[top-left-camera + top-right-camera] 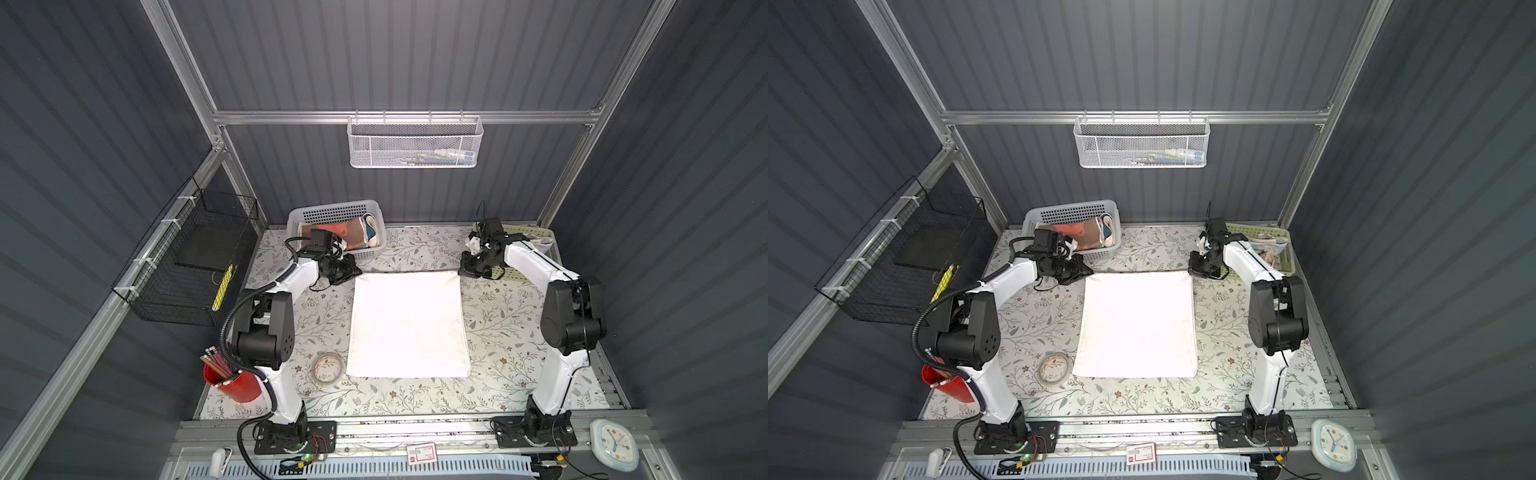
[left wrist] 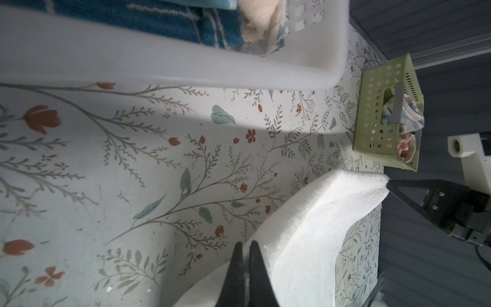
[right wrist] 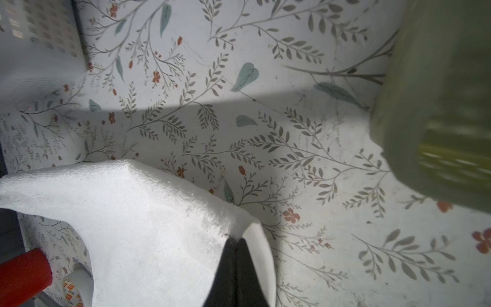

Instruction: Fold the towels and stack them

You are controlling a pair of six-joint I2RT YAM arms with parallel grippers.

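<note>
At far left, the white basket (image 1: 296,218) is holding a coral-orange towel (image 1: 347,232) and a blue towel (image 2: 132,21), both bunched and apparently waiting their turn. Just in front of it, the left gripper (image 2: 245,248) is clenching the far-left corner of the white towel (image 1: 409,328), which is spread out at the middle of the table (image 1: 519,332). The right gripper (image 3: 236,240) is pinching the far-right corner, and the far edge between the two is lifting well off the surface. At far right, the green basket (image 2: 377,117) is holding more crumpled cloth. No folded stack is showing anywhere, so the work appears to be only beginning with this first fold. Bare tabletop is flanking the towel on both sides. Both baskets are crowding close behind the grippers, and a tape roll (image 1: 328,368) is sitting just beside the near-left corner, so the freest path looks to be forward over the cloth.
</note>
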